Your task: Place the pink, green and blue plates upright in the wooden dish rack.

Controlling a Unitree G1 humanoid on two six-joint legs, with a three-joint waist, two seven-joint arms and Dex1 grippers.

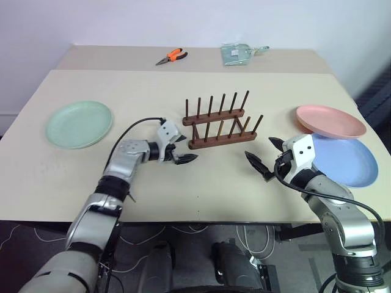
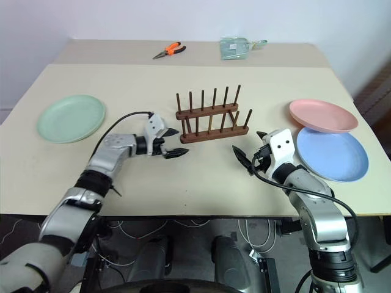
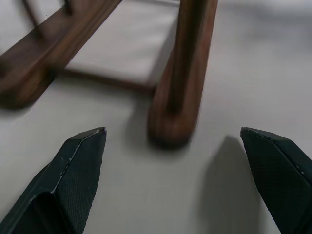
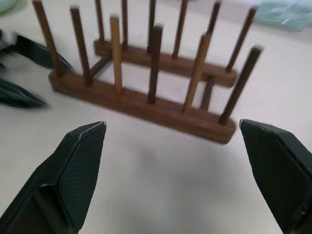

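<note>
At the middle of the desk (image 1: 183,201) stands the wooden dish rack (image 1: 219,122), empty, its two pegged rails running roughly from nine o'clock to three o'clock across the head views. Left hand (image 1: 181,149) sits just off the rack's nine o'clock end, fingers spread wide, nothing between them; the left wrist view has the end of the near rail right in front of it. Right hand (image 1: 264,157) hovers at about five o'clock from the rack, also spread and empty, looking straight at the near rail.

Now the plates: green plate (image 1: 79,124) lies flat, well apart at the rack's nine o'clock, the left arm's side. Pink plate (image 1: 330,121) sits at three o'clock, its edge overlapping the blue plate (image 1: 348,160), which lies just beside the right hand, so I'd say right arm is nearer those two. Part of the blue plate's rim is hidden under the pink, and whether they touch is hard to tell.
</note>
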